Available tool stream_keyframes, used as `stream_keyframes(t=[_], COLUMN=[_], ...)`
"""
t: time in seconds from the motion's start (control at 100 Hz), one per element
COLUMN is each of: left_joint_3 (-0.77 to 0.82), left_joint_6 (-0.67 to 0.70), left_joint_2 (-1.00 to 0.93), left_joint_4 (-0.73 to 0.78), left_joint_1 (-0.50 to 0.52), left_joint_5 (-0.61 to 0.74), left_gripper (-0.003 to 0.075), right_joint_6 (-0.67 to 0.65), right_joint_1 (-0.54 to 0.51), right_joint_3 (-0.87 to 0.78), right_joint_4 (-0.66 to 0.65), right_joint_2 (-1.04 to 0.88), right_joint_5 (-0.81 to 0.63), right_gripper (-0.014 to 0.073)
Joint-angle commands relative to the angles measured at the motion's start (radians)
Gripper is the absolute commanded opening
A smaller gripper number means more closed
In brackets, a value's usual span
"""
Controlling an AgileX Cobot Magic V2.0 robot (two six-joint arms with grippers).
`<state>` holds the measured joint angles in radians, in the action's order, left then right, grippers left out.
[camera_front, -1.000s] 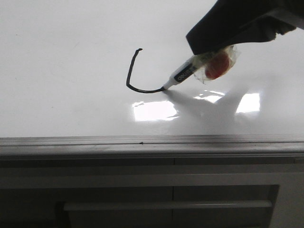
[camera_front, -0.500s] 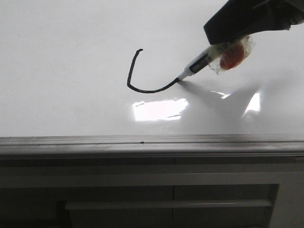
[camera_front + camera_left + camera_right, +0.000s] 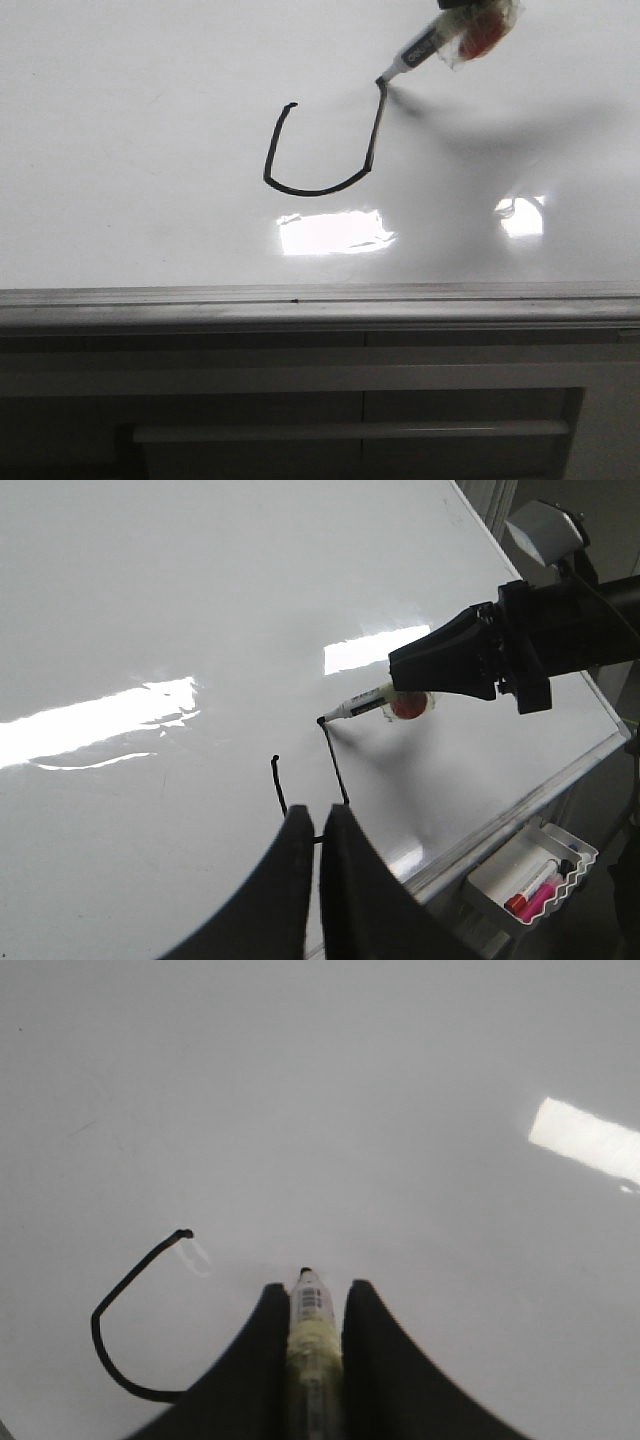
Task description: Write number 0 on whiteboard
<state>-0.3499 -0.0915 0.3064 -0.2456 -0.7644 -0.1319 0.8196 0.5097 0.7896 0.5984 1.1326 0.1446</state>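
The whiteboard [image 3: 150, 150] fills the upper front view. On it the number 0 [image 3: 300, 190] is a black U-shaped line, open on its far side. The marker [image 3: 418, 48], wrapped in tape with a red blob behind it, has its tip on the end of the right stroke. My right gripper [image 3: 312, 1295] is shut on the marker [image 3: 310, 1310], and from the left wrist view the right gripper [image 3: 405, 675] reaches in from the side. My left gripper [image 3: 320, 815] hovers shut and empty above the board, hiding the bottom of the line [image 3: 335, 765].
The board's grey metal frame [image 3: 320, 300] runs along the near edge, with dark panels below it. Bright glare patches [image 3: 335, 232] lie just under the line. A white tray [image 3: 530, 870] with red and pink markers hangs past the board's edge.
The marker has moved right and then away from me, adding the bottom curve's end and a straight right stroke. The right gripper has slid almost out of the front view's top.
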Motion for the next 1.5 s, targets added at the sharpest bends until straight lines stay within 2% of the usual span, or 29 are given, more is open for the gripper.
stream_keyframes(t=[0.0,0.49,0.99,1.1,1.25,1.4,1.45,1.49], left_joint_3=[-0.027,-0.027,-0.027,-0.027,-0.033,-0.11,-0.157,-0.202], left_joint_6=[0.009,0.009,0.009,0.009,0.009,-0.006,-0.029,-0.064], left_joint_2=[0.007,0.007,0.007,0.007,0.007,0.016,0.03,0.048], left_joint_4=[-0.011,-0.011,-0.011,-0.011,-0.031,0.003,0.031,0.044], left_joint_1=[0.002,0.002,0.002,0.002,0.002,0.002,0.002,0.0], left_joint_5=[0.07,0.07,0.07,0.07,0.07,-0.054,-0.149,-0.208], left_gripper=[-0.002,-0.002,-0.002,-0.002,-0.002,-0.0006,0.004,0.0105], right_joint_6=[0.021,0.021,0.021,0.021,0.021,0.021,0.021,0.021], right_joint_1=[-0.013,0.114,0.151,0.155,0.181,0.219,0.237,0.253], right_joint_3=[0.023,0.029,0.096,0.128,0.21,0.235,0.235,0.235], right_joint_4=[-0.048,-0.046,-0.029,-0.029,-0.029,-0.029,-0.029,-0.029], right_joint_2=[0.026,0.078,0.15,0.1,-0.017,-0.126,-0.14,-0.141], right_joint_5=[-0.048,-0.025,-0.001,0.018,0.128,0.187,0.223,0.262], right_gripper=[-0.0046,-0.0047,-0.0047,-0.0047,-0.0047,-0.0047,-0.0047,-0.0047])
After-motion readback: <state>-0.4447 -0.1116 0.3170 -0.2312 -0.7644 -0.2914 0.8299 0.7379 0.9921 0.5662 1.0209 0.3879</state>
